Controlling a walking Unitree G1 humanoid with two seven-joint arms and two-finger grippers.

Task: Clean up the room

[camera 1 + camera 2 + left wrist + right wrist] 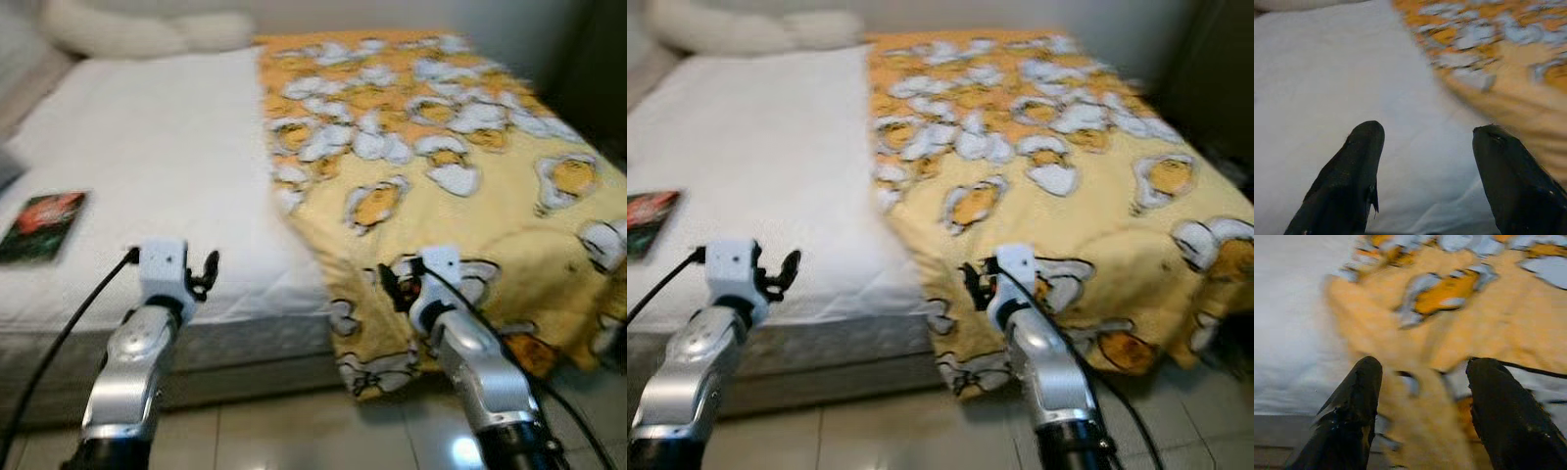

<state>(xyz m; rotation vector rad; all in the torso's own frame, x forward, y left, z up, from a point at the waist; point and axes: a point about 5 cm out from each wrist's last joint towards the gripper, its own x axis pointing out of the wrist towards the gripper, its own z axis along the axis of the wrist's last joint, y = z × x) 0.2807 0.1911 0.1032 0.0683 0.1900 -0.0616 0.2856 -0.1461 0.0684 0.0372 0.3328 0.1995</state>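
No readable writing; book [43, 225] cover at 9 o'clock on the bed [167, 166] is blurred, red and green. Left hand [206, 271] raised over the mattress's near edge, fingers spread wide, empty. Right hand [390, 284] at the yellow blanket [441, 166]'s hanging corner, fingers wide, gripping nothing. Pillow [137, 29] at 11 o'clock, cut off. Tiled floor [294, 431] below.

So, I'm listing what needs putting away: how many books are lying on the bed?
1. A single book lies flat on the white sheet near the bed's left edge, left of the left hand. The yellow blanket could hide others.
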